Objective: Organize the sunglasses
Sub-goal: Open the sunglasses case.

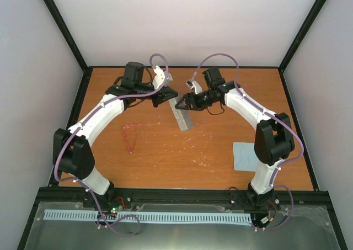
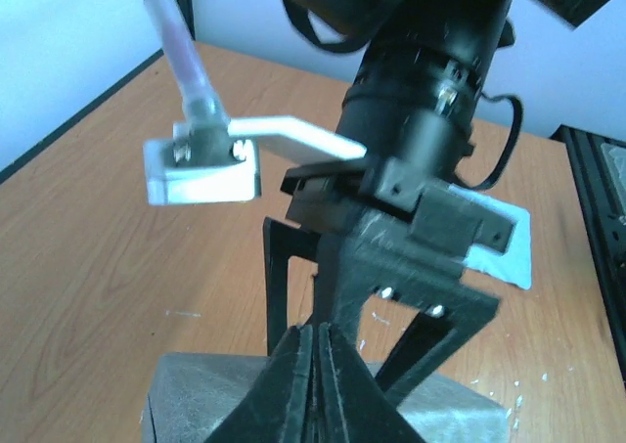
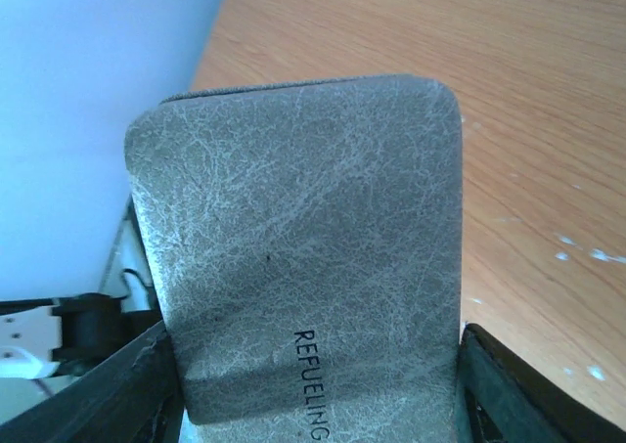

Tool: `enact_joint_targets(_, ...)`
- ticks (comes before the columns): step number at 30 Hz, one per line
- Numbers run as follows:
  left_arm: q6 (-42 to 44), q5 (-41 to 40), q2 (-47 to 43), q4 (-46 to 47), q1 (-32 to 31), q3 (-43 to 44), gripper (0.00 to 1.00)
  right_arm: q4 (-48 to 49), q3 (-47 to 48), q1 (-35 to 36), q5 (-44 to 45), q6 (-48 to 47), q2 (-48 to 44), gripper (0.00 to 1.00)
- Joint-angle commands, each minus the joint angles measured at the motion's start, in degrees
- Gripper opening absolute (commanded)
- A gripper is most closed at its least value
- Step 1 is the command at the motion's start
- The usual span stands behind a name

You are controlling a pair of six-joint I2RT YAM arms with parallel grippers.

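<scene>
On an orange wooden worktop [image 1: 220, 150] between white walls [image 1: 182, 24], a grey case [image 1: 182, 116] is gripped.
Right fingers [image 3: 514, 389] clasp it; left fingers [image 2: 293, 384] are clenched together; sunglasses [image 1: 129, 137] lie apart.

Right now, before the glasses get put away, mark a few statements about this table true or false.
1. The sunglasses lie on the table, in neither gripper. True.
2. The right gripper has the grey case between its fingers. True.
3. The left gripper is wide open. False: its two fingers are pressed together.
4. The blue cloth lies on the case. False: it lies flat on the table, apart from the case.
</scene>
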Motion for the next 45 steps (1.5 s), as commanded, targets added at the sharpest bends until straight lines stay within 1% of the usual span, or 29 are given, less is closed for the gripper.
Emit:
enact_joint_targets(1, 0.9, 1.3, 1.7, -0.5, -0.1, -0.2, 0.01, 6.0, 1.3, 0.0, -8.7, 5.4, -1.2, 0.03)
enact_joint_targets(8, 4.7, -0.5, 1.2, -2.7, -0.1, -0.8, 0.01, 6.1, 3.4, -2.7, -8.9, 6.5, -1.5, 0.03)
enact_joint_targets(12, 5.1, -0.3, 1.3, -2.6, -0.1, -1.3, 0.01, 6.5, 4.0, -3.1, -9.5, 7.0, -1.7, 0.03)
enact_joint_targets(18, 5.0, -0.8, 3.7, -2.3, -0.1, -1.6, 0.01, 7.1, 4.0, -3.1, -11.9, 7.6, -3.0, 0.03)
enact_joint_targets(24, 5.6, -2.3, 6.9, -2.0, -0.1, -0.5, 0.01, 5.1, 3.7, -3.1, -13.8, 6.0, -4.5, 0.03)
enact_joint_targets(30, 7.8, -4.9, 8.6, -1.9, -0.1, -2.3, 0.01, 5.0, 4.0, -3.1, -16.0, 6.1, -6.5, 0.03)
enact_joint_targets(35, 9.2, -7.0, 10.1, -1.3, -0.1, -4.5, 0.00, 1.8, 6.8, -3.1, -16.9, 4.7, -7.0, 0.03)
enact_joint_targets(40, 10.3, -9.2, 11.3, -1.1, 0.0, -5.3, 0.01, -0.8, 7.8, -3.9, -15.9, 3.5, -7.5, 0.03)
enact_joint_targets(45, 10.4, -10.4, 10.4, -0.5, 0.4, -5.4, 0.01, -3.3, 7.4, -4.8, -13.1, 1.7, -7.2, 0.03)
